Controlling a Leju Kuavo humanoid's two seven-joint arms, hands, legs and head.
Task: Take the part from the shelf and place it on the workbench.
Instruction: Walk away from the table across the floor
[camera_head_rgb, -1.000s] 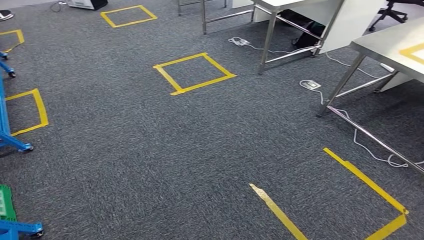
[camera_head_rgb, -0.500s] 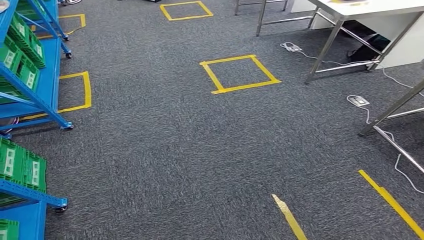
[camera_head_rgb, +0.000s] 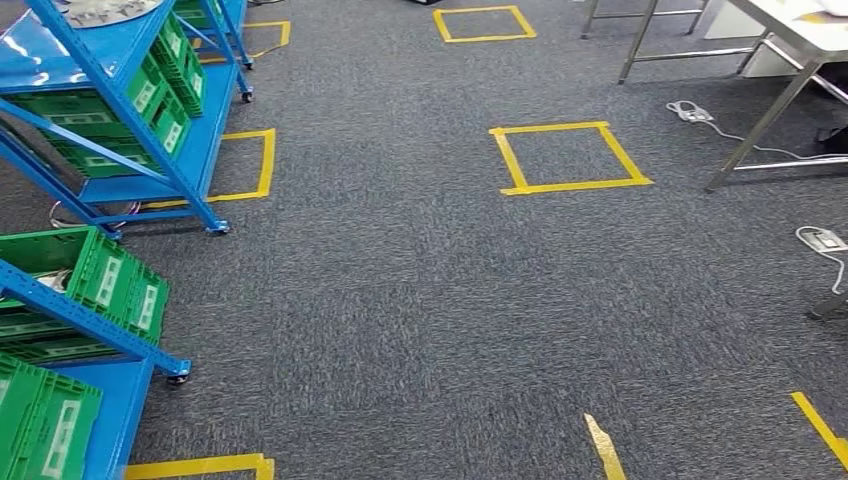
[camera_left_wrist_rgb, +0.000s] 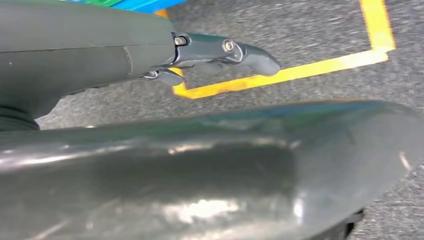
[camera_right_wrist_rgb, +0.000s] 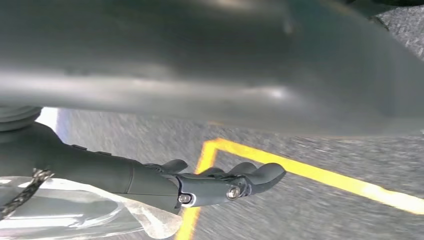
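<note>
Grey hands first: left hand (camera_left_wrist_rgb: 220, 52) hangs by the robot's side over the carpet (camera_head_rgb: 400, 320), fingers straight and slack, nothing in them. Right hand (camera_right_wrist_rgb: 220, 185) hangs likewise, fingers loosely apart and empty. Some clear film (camera_right_wrist_rgb: 75, 215) sits back by that wrist, not between the fingers, and I can't tell what it is. Both arms look parked low for walking, so prob. the approach step w/ the pick not yet done. Nearest on the robot's left is a blue shelf (camera_head_rgb: 90, 320) w/ green bins (camera_head_rgb: 110, 285) tipped outward, presumably for easy reach. The part should be in one of them, but can't make it out from here. Second shelf (camera_head_rgb: 150, 150) stands further back, same bins. Yellow tape squares (camera_head_rgb: 570, 158) on the floor likely mark standing spots. Furthest, steel-legged table (camera_head_rgb: 800, 30) at right, well apart from the shelves, is prob. the workbench. Power strip (camera_head_rgb: 820, 238) and cable lie near it, a trip risk on the way back.
</note>
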